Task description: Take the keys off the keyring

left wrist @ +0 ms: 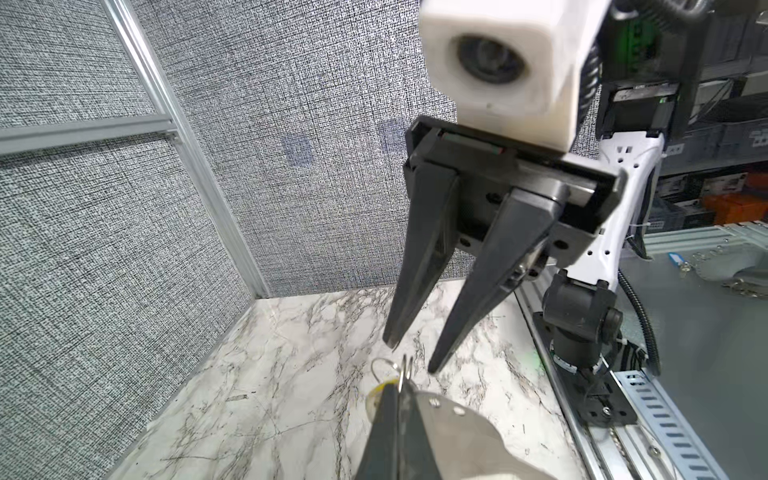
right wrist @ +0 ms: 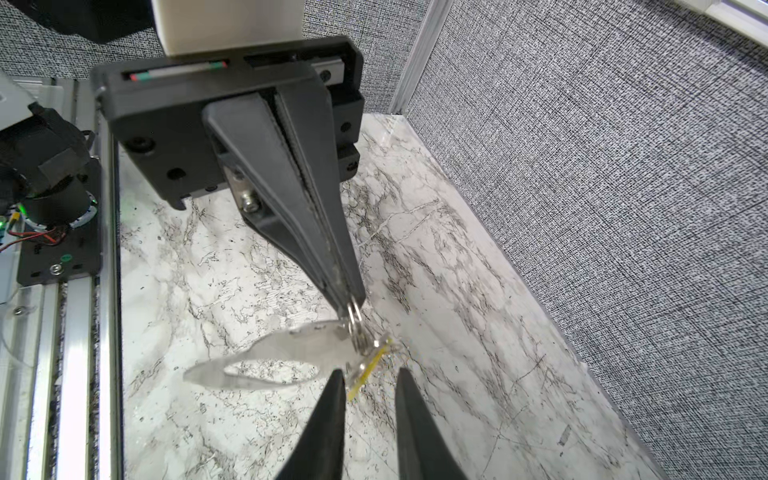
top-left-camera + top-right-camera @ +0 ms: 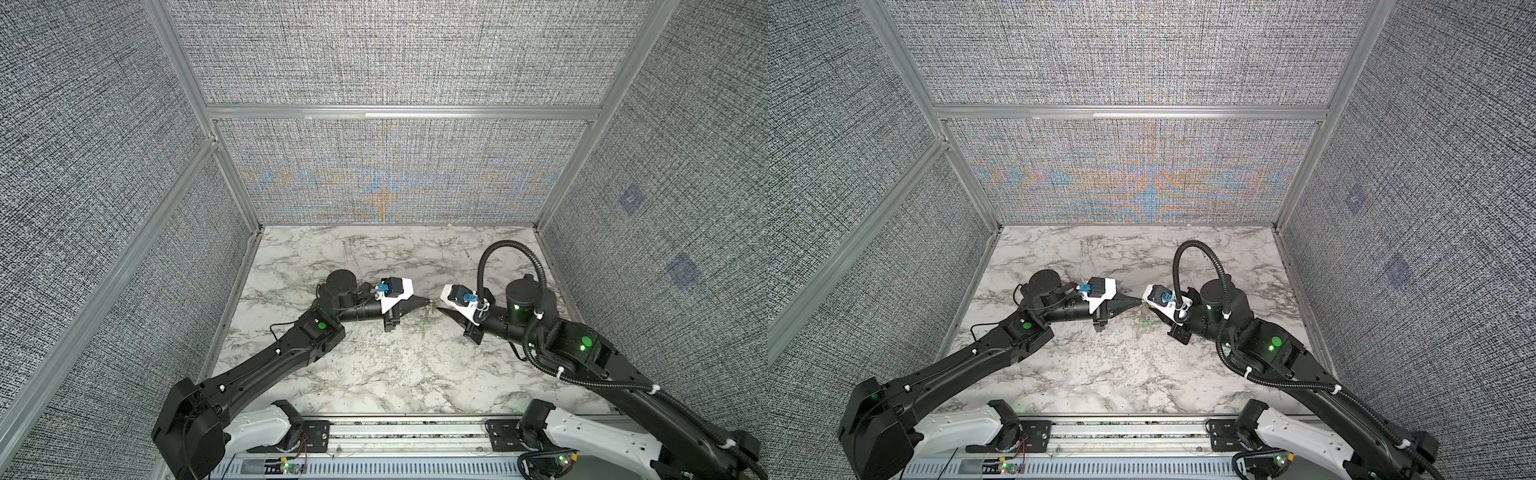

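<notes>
- Keyring [image 2: 299, 343]: a flat, elongated loop that looks silvery here. It hangs in the air over the marble table [image 2: 249, 270], between the two arms and near the middle of the table in both top views.
- The left gripper [image 2: 351, 301] is clamped shut on the small wire rings [image 2: 354, 322] at one end of the keyring. This hold likely serves as the anchor, keeping the bunch clear of the table so the other arm can work on it from the open side.
- The loop trails out sideways from the pinch, and its far end is free.
- The key with the yellow tag [image 2: 371, 368] dangles from the same rings, just below the left gripper's tips. Hanging free like this, it should be easy to reach.
- The right gripper [image 2: 370, 370] faces the left one tip to tip. Its jaws stand narrowly apart and nothing is held between them. One finger [image 2: 332, 399] is right beside the yellow tag's edge, but I cannot tell whether they touch.
- From the left wrist view, the right gripper's fingertips [image 1: 390, 340] hover just short of the rings, which suggests it is lining up to pinch the yellow-tagged key.
- The green-tagged key is not clearly visible. A top view shows only a faint greenish blur under the bunch, too small to identify.
- Both keys look unremoved, so the task seems to be at an early stage.
</notes>
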`<act>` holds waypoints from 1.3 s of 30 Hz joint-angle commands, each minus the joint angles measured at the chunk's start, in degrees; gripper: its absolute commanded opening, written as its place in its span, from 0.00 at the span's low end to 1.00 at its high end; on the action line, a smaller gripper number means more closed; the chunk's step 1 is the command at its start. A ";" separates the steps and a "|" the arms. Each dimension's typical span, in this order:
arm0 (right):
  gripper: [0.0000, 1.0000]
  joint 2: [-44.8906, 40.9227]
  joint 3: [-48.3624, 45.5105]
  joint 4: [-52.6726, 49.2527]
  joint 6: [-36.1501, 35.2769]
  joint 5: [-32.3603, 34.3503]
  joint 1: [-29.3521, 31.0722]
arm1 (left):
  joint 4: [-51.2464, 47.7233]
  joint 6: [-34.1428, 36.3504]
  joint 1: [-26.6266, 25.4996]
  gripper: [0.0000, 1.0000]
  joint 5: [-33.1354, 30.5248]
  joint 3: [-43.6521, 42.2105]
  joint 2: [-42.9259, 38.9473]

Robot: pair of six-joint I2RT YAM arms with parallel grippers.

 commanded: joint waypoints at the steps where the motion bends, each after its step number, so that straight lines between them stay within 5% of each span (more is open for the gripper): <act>1: 0.24 0.25 0.38 0.92 -0.24 -1.84 0.00 | -0.93 1.31 0.13 0.00 2.20 0.87 0.20; 39: 0.02 0.13 -1.80 2.57 -0.87 -4.84 -0.61 | -7.40 5.62 0.17 0.00 3.98 3.90 1.33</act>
